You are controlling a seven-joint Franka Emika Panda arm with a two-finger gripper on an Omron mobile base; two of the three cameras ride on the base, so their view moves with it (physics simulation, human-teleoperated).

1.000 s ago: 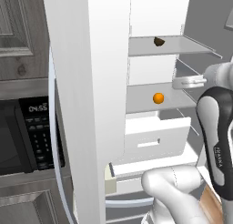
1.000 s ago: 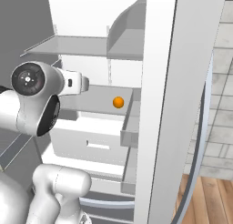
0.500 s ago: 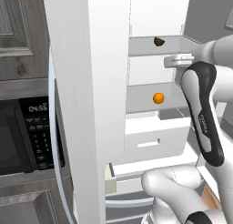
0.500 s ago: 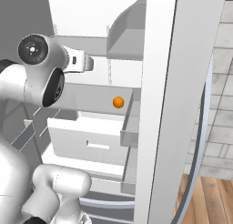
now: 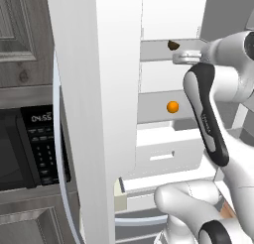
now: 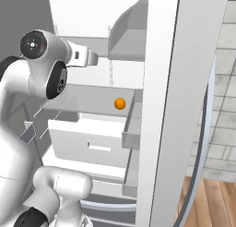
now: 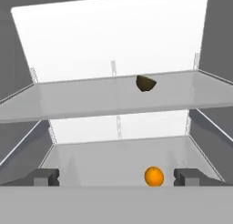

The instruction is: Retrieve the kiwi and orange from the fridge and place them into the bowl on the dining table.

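Open fridge [image 6: 161, 106], orange [image 6: 120, 104] on grey shelf [image 6: 87, 99], white arm [image 6: 44, 64] reaching in, drawer [image 6: 87, 145] below

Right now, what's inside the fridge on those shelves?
Inside the fridge, the kiwi sits on the upper shelf and the orange on the shelf below. The kiwi is in full view in the hand view.

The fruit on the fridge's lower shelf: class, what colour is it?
Bright, plain orange, with smooth skin. It shows best in the hand view.
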